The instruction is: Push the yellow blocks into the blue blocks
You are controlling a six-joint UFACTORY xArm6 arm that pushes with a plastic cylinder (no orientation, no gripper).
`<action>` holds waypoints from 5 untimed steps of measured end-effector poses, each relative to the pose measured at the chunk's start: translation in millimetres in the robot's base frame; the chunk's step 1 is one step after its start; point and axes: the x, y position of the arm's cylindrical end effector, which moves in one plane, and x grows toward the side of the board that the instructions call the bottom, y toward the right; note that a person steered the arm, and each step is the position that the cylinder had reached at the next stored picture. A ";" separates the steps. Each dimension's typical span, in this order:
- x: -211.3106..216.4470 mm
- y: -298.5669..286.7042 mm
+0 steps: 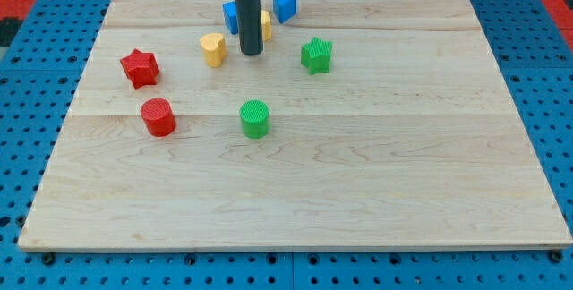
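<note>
My tip [252, 53] stands near the view's top centre of the wooden board [358, 191]. A yellow heart-shaped block [213, 48] lies just to the tip's left, a small gap apart. A second yellow block [266, 25] is mostly hidden behind the rod, to its right. A blue block [230, 16] sits behind the rod on its left, partly hidden. A blue block with a pointed shape [285, 5] lies further right near the board's top edge.
A green star block [316, 55] lies right of the tip. A green cylinder [255, 118] sits below it. A red star block [140, 67] and a red cylinder [158, 116] lie at the view's left.
</note>
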 end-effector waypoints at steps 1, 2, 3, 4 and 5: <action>30.0 -39.5; 8.2 -75.7; -28.0 -62.0; -49.1 -29.8; -63.4 -12.2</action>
